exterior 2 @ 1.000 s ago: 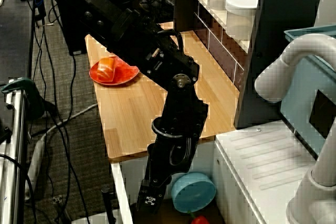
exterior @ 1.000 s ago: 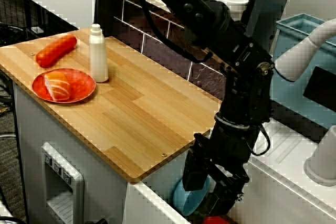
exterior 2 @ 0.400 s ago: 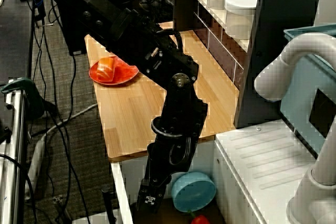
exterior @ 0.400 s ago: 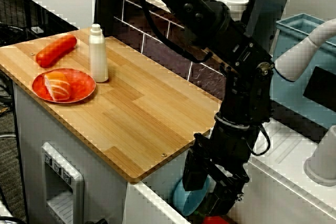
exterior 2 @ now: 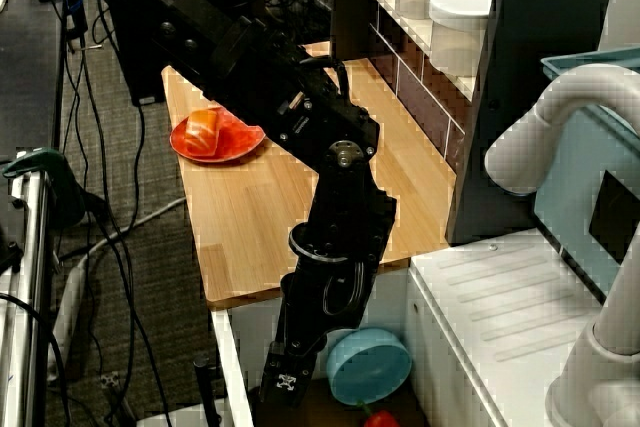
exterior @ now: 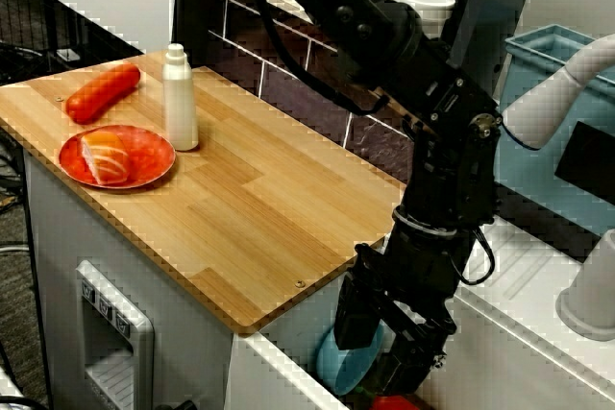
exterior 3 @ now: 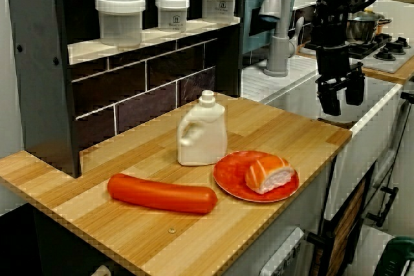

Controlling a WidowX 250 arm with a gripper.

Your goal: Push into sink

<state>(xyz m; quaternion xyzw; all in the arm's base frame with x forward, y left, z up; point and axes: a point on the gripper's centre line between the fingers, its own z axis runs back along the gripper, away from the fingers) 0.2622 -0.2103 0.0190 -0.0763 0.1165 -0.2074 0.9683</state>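
The sink is a white-rimmed basin sunk beside the right end of the wooden counter; its white front wall shows in the view from the counter's end. A blue bowl and a small red thing lie on its brownish floor. My gripper hangs straight down over the basin, just past the counter's edge. Its fingers stand apart, open, with nothing between them. The bowl sits right beside it, partly hidden by the arm.
On the counter stand a white bottle, a red sausage and a red plate with sushi. A dark shelf with jars lines the back. A faucet and teal crate stand behind the sink.
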